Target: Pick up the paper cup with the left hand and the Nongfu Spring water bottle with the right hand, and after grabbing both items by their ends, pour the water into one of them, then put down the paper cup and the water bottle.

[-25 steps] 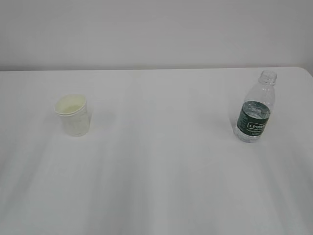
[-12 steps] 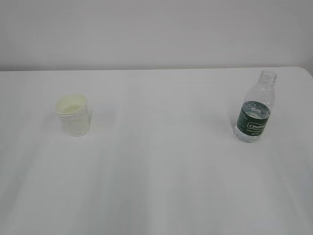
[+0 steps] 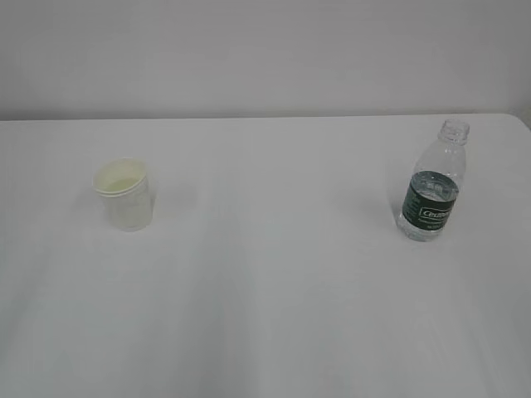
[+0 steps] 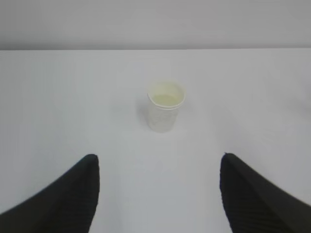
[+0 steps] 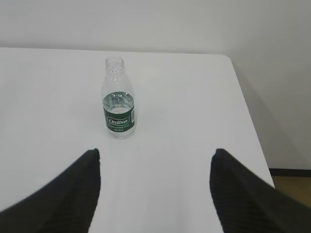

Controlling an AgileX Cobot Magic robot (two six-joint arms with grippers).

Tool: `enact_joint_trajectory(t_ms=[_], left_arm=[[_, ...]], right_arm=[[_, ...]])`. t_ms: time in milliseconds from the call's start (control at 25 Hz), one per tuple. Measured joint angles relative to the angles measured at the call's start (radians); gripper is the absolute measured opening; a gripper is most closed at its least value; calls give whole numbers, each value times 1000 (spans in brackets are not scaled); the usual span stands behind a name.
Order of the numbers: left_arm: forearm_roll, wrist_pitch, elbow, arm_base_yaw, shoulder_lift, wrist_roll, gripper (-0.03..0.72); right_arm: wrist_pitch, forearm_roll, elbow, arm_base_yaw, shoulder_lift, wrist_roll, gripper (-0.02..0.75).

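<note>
Left hand [image 4: 156, 194] hovered short of the paper cup [image 4: 165, 106], ribbed black fingers [image 4: 73, 194] spread, empty. Right hand [image 5: 154, 191] likewise spread, facing the Nongfu Spring water bottle [image 5: 118, 98]. Cup stood upright at table [image 3: 274, 290] left; clear ribbed bottle, uncapped, at right.

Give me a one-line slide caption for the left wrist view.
Open left gripper facing the upright paper cup on the white table, not yet touching it.
</note>
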Motion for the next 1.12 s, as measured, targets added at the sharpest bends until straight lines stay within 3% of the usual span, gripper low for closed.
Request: enact_joint_trajectory(t_ms=[480,1120], left_arm=[[0,233,-2,0,-193,2,539],[-7,395,-50,0,-202,26,536]], right_arm=[[184,0,-7,0,-175,-9,537],[330,10,-9,0,-250,-18,536]])
